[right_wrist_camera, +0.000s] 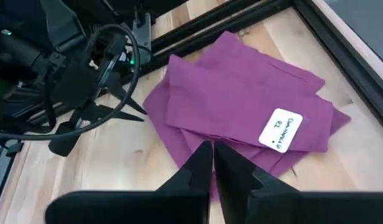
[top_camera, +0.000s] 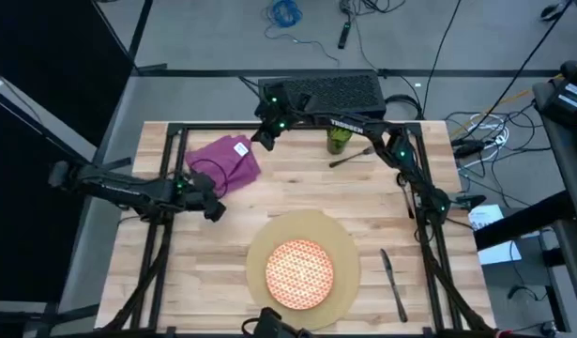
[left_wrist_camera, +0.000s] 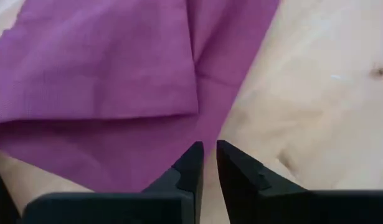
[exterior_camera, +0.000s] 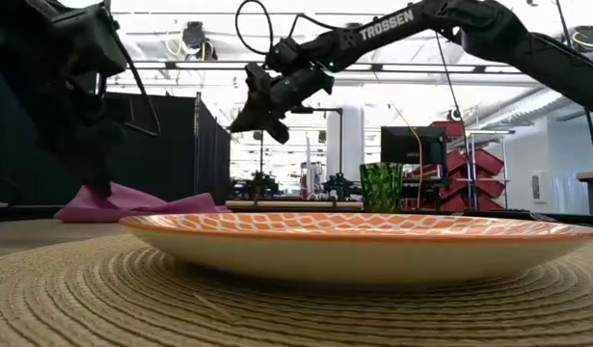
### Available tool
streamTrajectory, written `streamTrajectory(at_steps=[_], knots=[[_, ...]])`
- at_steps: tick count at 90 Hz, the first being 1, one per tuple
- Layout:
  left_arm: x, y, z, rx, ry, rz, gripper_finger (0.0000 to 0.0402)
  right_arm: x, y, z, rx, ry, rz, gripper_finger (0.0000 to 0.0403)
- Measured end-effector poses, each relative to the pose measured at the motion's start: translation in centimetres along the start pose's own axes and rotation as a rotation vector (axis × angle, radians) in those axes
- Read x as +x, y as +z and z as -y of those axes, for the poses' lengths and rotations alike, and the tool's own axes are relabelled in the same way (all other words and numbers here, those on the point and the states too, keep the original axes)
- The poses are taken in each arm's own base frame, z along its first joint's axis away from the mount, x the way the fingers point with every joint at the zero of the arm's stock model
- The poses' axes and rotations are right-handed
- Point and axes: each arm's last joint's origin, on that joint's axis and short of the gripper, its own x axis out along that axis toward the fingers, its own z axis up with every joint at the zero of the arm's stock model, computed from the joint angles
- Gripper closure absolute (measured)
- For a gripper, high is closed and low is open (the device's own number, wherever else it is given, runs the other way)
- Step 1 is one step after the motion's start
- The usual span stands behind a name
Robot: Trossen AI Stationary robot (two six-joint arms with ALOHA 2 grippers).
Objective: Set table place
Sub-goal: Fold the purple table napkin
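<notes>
High view: I note left gripper [top_camera: 213, 212] nearer, fingers together, empty; napkin [top_camera: 224, 161] just ahead on counter [top_camera: 363, 202]

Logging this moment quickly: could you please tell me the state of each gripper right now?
Left gripper: jaws shut, empty, at the edge of the crumpled purple cloth napkin.
Right gripper: jaws shut, empty, above the same napkin.

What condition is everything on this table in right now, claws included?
Napkin: crumpled, lying flat at the far left.
Plate: upright, empty, centred on the mat.
Cup: standing upright at the far edge.
Fork: lying beside the cup.
Knife: lying right of the mat.
Left claw: nearly shut, empty, by the napkin.
Right claw: nearly shut, empty, above the napkin.
</notes>
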Motion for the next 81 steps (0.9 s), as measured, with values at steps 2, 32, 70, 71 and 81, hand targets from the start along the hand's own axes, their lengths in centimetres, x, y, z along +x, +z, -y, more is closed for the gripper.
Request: streamTrajectory(at_steps=[2,32,70,71,81], knots=[[0.0,0.0,0.0,-0.005,0.007,0.004,0.0382,0.0,0.0,0.0,0.000,-0.001,-0.001,0.0403],[0.9,1.2,-2.1,-0.165,0.227,0.073,0.0401,0.0,0.0,0.0,-0.005,0.000,0.001,0.0403],[-3.7,5.6,-0.9,-0.072,-0.011,0.185,0.0401,0.0,-0.9,0.2,0.000,-0.003,-0.078,0.0403],[-3.7,5.5,-0.8,-0.064,-0.030,0.177,0.0401,-0.1,-0.9,0.2,-0.002,-0.003,-0.079,0.0403],[-3.1,4.8,0.2,0.060,-0.115,0.089,0.0401,-0.3,-0.8,0.5,-0.008,-0.008,-0.076,0.0403]])
